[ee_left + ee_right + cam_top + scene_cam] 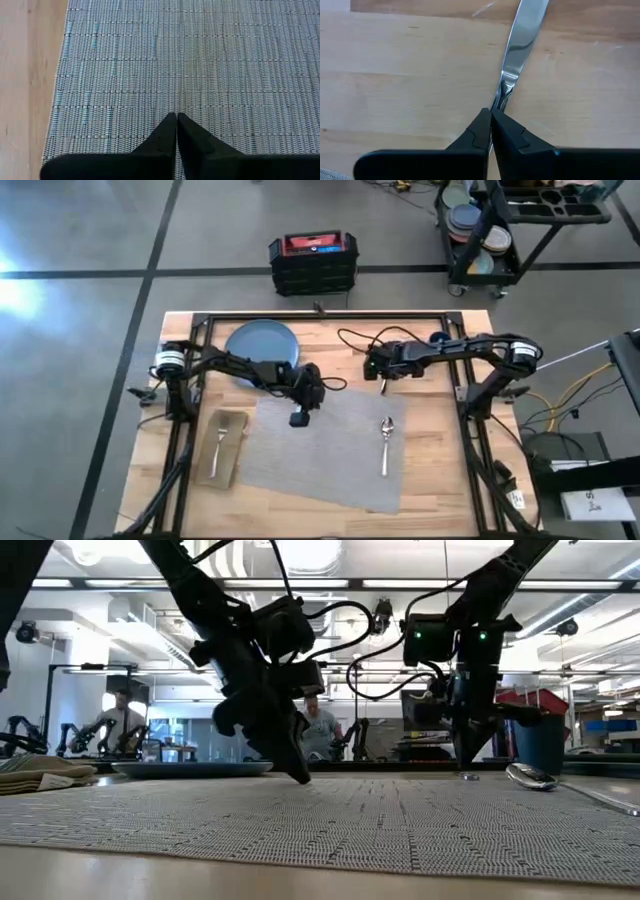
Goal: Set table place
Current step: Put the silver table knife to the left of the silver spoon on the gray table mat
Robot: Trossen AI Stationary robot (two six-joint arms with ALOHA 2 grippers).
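The grey woven placemat (330, 452) lies in the middle of the wooden table, with the spoon (386, 438) on its right part. The blue plate (262, 340) sits at the far left. Left of the mat lies the tan napkin (222, 448), a fork (221, 442) on top of it. My left gripper (298, 418) is shut and points down over the mat's far left part (150, 75). Just beyond the mat's far edge, my right gripper (380, 377) is shut on the knife (520, 40). The dark-blue cup (540, 745) stands at the right in the low view. My left gripper's shut fingertips (301, 776) slant down to the placemat's surface near its far left corner; whether they touch it, I cannot tell. My right gripper pinches the knife between its two fingers where the blade narrows into the handle (501, 97). It comes from above, pointing down. The fingers hide the handle. The blade (522, 35) lies along the bare wood.
A black frame (320, 314) runs around the table's far and side edges. On the floor beyond the far edge stand a black-and-red case (313, 262) and a black cart (500, 230) with stacked dishes. People (318, 730) are in the room behind.
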